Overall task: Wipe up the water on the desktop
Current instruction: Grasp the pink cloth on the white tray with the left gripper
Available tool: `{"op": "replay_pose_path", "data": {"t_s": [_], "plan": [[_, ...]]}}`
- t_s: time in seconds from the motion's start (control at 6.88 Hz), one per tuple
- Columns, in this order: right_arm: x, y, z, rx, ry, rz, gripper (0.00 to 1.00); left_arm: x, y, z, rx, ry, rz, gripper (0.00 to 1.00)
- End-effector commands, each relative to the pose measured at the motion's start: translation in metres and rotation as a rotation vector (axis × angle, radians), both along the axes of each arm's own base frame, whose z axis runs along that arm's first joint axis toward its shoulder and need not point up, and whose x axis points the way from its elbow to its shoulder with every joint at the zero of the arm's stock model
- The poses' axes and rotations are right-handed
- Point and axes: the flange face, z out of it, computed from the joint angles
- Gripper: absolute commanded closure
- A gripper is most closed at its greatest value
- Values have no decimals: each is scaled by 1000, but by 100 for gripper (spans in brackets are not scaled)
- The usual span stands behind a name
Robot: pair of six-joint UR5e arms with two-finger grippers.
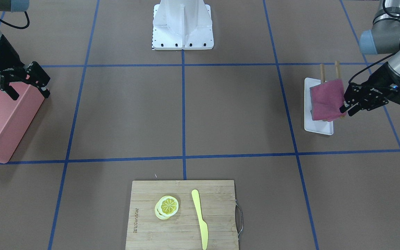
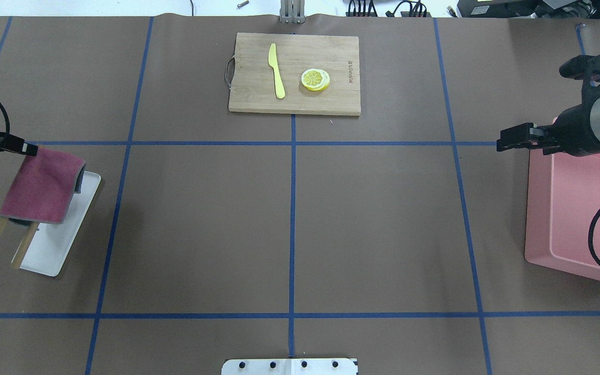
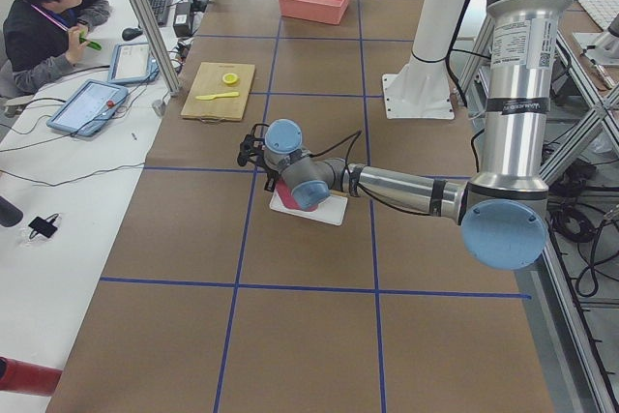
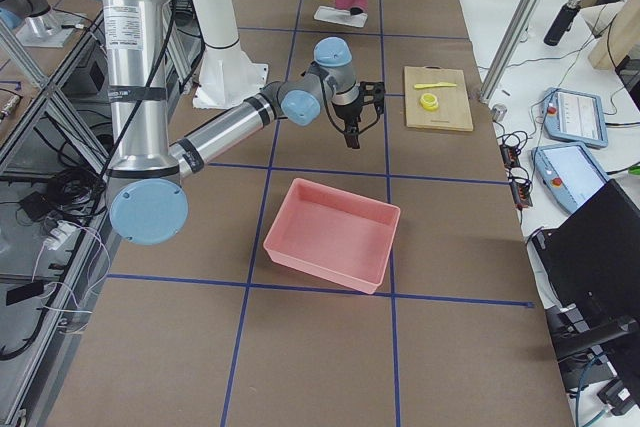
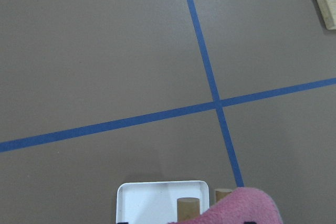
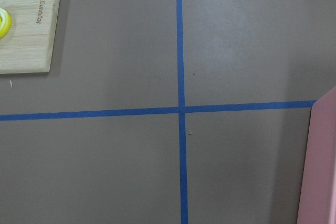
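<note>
The desk (image 1: 241, 111), matte brown w/ a blue tape grid, shows in every view. On the robot's left side a white tray (image 1: 319, 128) sits on it, w/ two wooden dowels (image 1: 322, 72) lying level above the tray. A magenta cloth (image 1: 326, 100) hangs draped over the dowels. The left end effector (image 1: 346, 107) is right at the cloth's outer edge, touching the fabric. Whether its fingers are pinched on the cloth or only straddle it can't be told from any view. The left wrist cam shows just a pink fold at the bottom, plus a tray corner & the dowel ends.

The right end effector (image 1: 29, 91) hangs above the desk by the inner side of the pink bin (image 1: 2, 128) on the robot's right, fingers spread wide apart.

At the operators' edge, on the centre tape line, lies a bamboo cutting board (image 1: 182, 215). On it are lemon slices (image 1: 167, 206) & a yellow knife (image 1: 200, 218), near each other but not touching. The white robot base (image 1: 182, 26) is opposite. An operator (image 3: 44, 16) sits at a side table.
</note>
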Motion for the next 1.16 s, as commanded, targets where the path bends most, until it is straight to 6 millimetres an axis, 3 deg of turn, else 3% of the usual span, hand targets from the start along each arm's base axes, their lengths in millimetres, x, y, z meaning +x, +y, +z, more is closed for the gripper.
{"op": "replay_pose_path", "data": {"t_s": [0.0, 0.15, 0.29, 0.44, 0.58, 0.73, 0.87, 1.02], "plan": [[-1, 0, 2, -2, 4, 1, 0, 0, 1, 1, -1, -1, 0, 68], [-1, -1, 2, -3, 5, 1, 0, 0, 1, 2, -3, -2, 0, 68], [-1, -1, 2, -3, 5, 1, 0, 0, 1, 1, -3, 0, 1, 80], [-2, -1, 1, 0, 4, 0, 0, 0, 1, 0, -2, 1, 0, 100], [-3, -2, -3, 5, -2, -1, 0, -1, 1, -3, 3, 5, 0, 100], [-6, -9, -24, 50, -18, 14, 0, -3, 7, -17, -4, 27, 4, 100], [-33, -15, -63, 148, -29, 27, 0, -33, -4, -34, -62, 77, -55, 100], [-79, -13, -116, 272, -51, 40, 10, -41, -16, -73, -174, 161, -145, 100]]}}
